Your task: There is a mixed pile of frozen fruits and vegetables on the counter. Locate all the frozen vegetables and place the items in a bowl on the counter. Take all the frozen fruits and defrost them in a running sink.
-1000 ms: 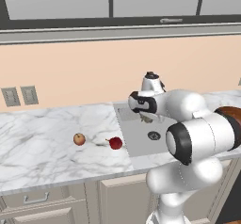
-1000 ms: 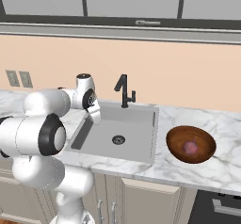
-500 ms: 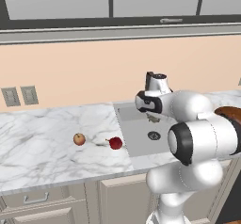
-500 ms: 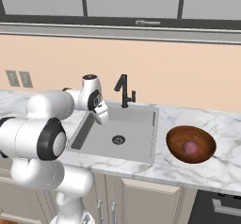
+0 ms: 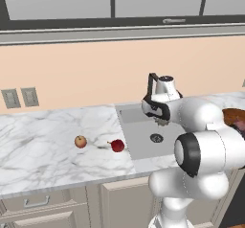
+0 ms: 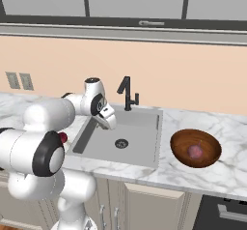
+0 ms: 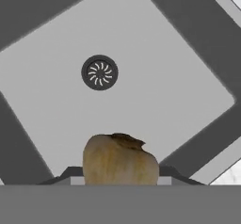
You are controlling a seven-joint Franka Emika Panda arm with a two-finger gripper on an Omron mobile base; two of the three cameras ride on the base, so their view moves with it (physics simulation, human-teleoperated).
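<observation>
A: Small pale yellow round frozen vegetable point(image 7: 120, 159) sits right in the claw point(image 7: 120, 183), pinched between the fingertips. We call the claw narrow, clamped on it.

B: Agreed. Directly below the claw is the grey rectangular recessed sink basin point(image 7: 155, 82); the round dark drain point(image 7: 100, 72) lies ahead of the vegetable along the claw's line of sight, well apart. But the drop is not here, it is at the bowl to the right. The vegetable is roundish, no long axis we can read.

A: From the right base view the claw point(image 6: 109, 122) hangs over the sink's left part, with the black angular faucet point(image 6: 126, 93) beyond it toward the wall.

B: Further out: dark red stemmed fruit point(image 5: 117, 145) and orange-yellow apple-like fruit point(image 5: 81, 141) are on the white marble counter point(image 5: 43, 150) left of the claw, outside the sink. Wide dark reddish-brown wooden bowl point(image 6: 211, 155) is off to its right, with the pinkish-purple ball point(image 6: 195, 151) inside.

A: We judge carrying the vegetable right to the bowl comes next.
</observation>
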